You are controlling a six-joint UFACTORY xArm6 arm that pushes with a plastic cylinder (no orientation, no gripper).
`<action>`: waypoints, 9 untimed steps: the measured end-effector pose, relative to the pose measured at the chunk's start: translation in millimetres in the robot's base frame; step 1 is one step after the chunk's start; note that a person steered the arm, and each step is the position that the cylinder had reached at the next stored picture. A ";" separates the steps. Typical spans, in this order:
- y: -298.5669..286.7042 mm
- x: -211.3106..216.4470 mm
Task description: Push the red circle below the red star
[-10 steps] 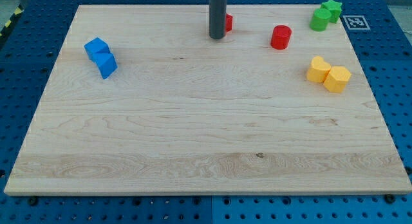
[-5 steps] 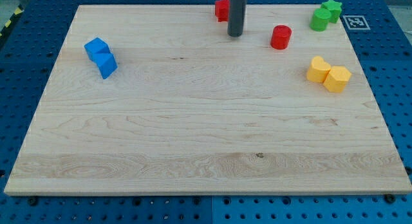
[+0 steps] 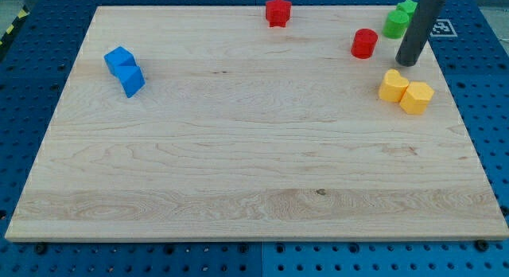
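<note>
The red star sits at the view's top, near the board's far edge. The red circle stands to its right and a little lower. My tip is down on the board to the right of the red circle, apart from it, just above the yellow blocks. The rod rises up across the green blocks.
Two yellow blocks touch each other at the right, just below my tip. Two green blocks sit at the top right, partly behind the rod. Two blue blocks lie together at the left. The wooden board ends close to these.
My tip has swept from beside the red star to the right, past the red circle. The red circle has shifted a little to the right. The red star is now uncovered.
</note>
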State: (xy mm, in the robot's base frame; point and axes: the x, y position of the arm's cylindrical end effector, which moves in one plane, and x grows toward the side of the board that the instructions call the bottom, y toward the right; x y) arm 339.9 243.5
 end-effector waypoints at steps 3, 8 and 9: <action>-13.8 -33.9; -134.3 -31.0; -158.3 -37.3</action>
State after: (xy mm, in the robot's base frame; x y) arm 302.6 85.2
